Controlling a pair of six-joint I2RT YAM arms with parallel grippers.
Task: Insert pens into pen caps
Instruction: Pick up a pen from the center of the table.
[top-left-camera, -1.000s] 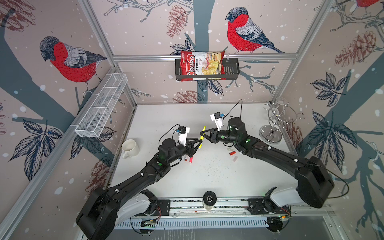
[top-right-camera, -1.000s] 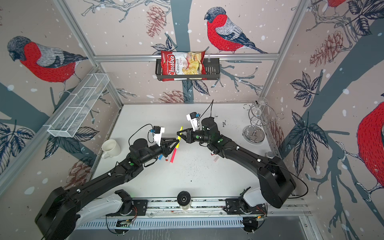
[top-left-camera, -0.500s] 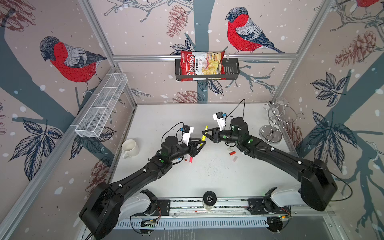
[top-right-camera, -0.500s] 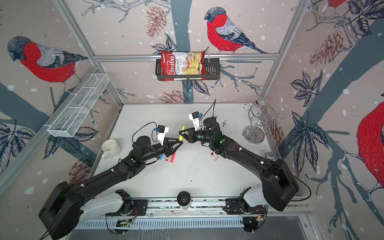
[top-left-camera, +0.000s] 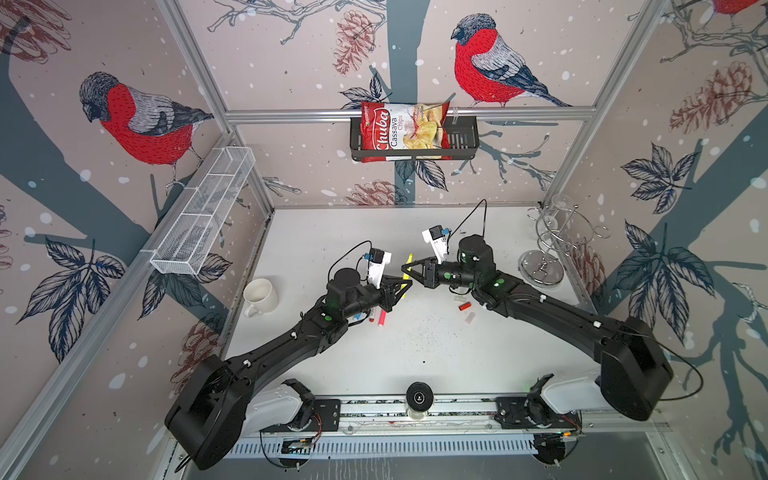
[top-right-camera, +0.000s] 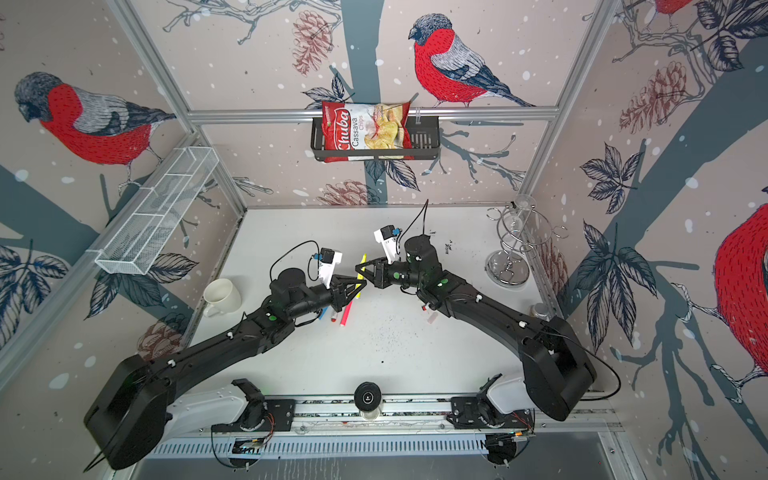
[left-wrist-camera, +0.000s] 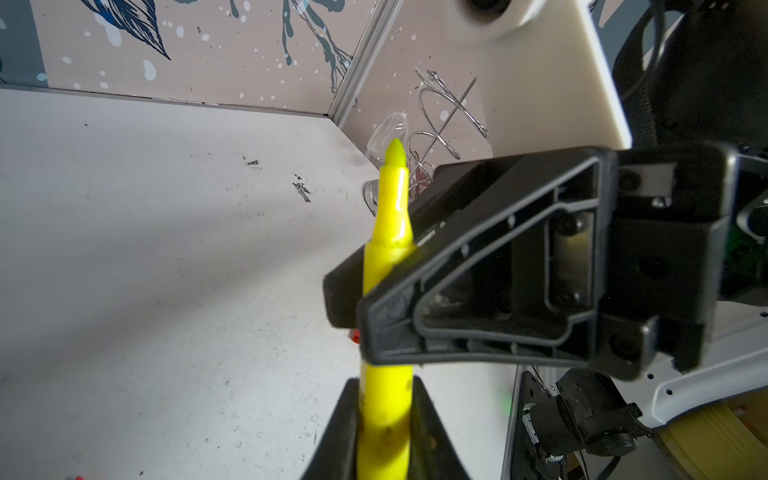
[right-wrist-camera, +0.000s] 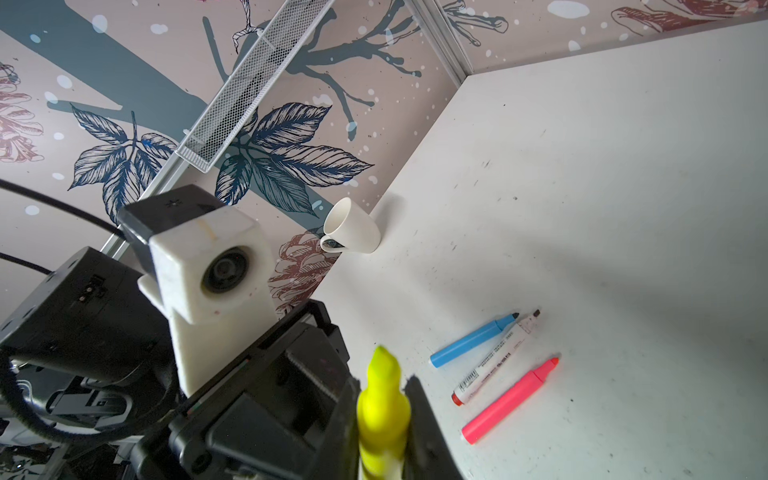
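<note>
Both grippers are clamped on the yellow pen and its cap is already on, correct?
Not quite. The left gripper and right gripper are both clamped on the yellow pen, but it is uncapped: the left wrist view shows its bare tip.

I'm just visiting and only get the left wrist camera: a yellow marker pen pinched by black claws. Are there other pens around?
Observer: Yes. A blue marker pen, a white-bodied pen with red ends and a neon pink marker pen lie side by side on the white table.
Operator: And caps for them?
Observer: In a top view, a tiny red cap lies by the right arm, with a translucent whitish cap next to it.
Operator: Anything else down there?
Observer: A white mug stands upright near the table's left edge.
</note>
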